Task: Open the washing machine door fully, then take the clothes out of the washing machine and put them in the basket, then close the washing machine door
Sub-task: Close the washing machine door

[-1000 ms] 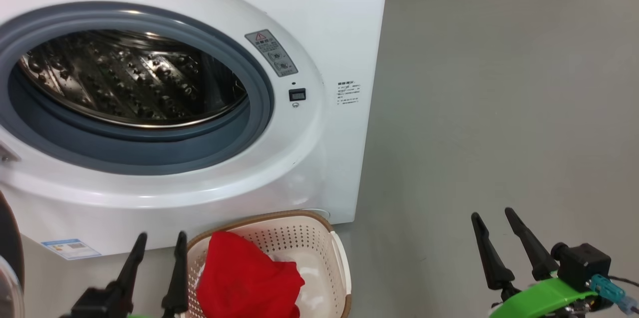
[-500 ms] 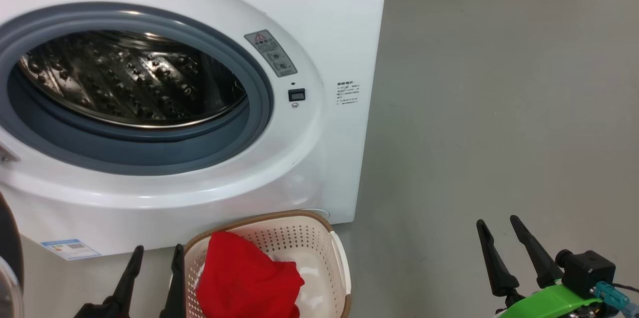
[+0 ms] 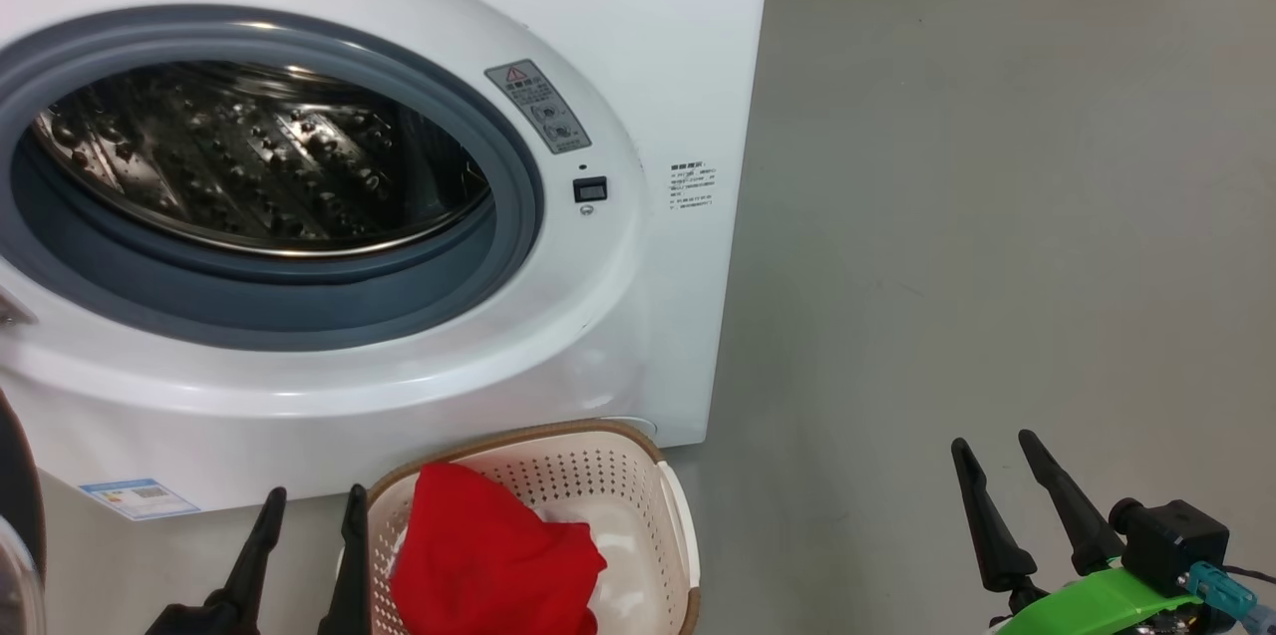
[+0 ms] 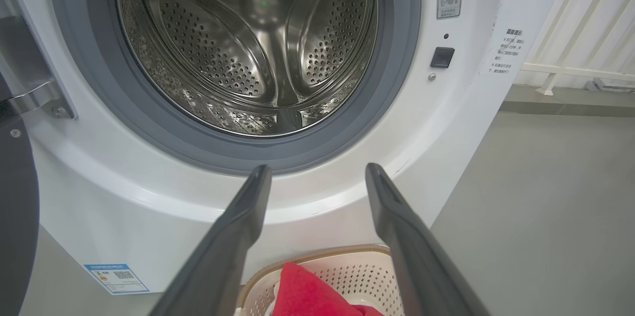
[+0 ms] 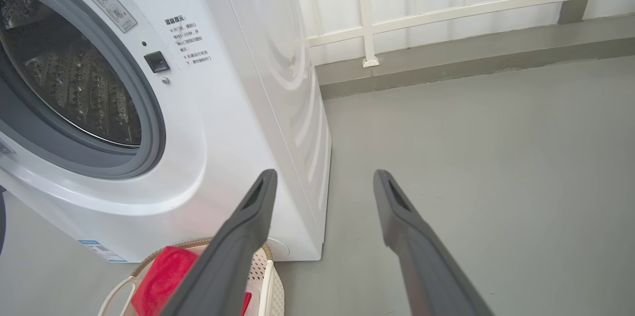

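left gripper (image 3: 315, 497) spread, empty, red clothes (image 3: 488, 555) in basket (image 3: 598, 480) just right of its fingers, maybe touching rim, right gripper (image 3: 993, 444) spread, well clear

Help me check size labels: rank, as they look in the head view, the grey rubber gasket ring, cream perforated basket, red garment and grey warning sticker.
1. grey rubber gasket ring
2. cream perforated basket, cropped at the bottom edge
3. red garment, cropped too
4. grey warning sticker

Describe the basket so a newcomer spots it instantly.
Start at the big white front-loading washing machine. On the grey floor at its foot sits a small cream perforated plastic basket. Its brown rim and bright red clothes inside mark it.
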`<state>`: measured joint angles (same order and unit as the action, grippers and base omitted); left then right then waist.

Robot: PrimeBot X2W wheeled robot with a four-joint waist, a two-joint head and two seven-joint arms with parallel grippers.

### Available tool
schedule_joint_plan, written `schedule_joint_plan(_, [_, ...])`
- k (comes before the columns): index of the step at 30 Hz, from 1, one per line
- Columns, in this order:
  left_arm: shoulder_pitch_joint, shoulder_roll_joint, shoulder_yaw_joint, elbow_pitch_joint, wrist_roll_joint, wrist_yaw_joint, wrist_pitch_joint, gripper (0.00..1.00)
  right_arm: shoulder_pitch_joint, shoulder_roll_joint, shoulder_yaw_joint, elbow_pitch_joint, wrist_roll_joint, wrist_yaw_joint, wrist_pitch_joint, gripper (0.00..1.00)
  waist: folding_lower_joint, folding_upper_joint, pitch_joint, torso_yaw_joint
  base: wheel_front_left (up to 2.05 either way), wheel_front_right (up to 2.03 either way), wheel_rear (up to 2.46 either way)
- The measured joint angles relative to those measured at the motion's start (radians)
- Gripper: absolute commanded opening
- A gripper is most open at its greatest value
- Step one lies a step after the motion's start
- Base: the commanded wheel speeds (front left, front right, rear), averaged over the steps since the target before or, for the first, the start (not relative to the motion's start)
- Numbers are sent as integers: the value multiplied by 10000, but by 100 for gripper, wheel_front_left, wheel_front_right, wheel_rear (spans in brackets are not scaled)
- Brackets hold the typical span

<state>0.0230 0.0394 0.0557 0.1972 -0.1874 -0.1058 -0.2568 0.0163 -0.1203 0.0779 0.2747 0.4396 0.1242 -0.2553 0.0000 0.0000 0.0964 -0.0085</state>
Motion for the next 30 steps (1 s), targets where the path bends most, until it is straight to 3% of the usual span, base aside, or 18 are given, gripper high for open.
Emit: schedule_joint_plan(30, [3, 2, -81, -121, -77, 92, 0, 100, 0, -15, 23, 4, 0, 0, 0, 100, 0, 0, -19, 6, -83, 83, 0])
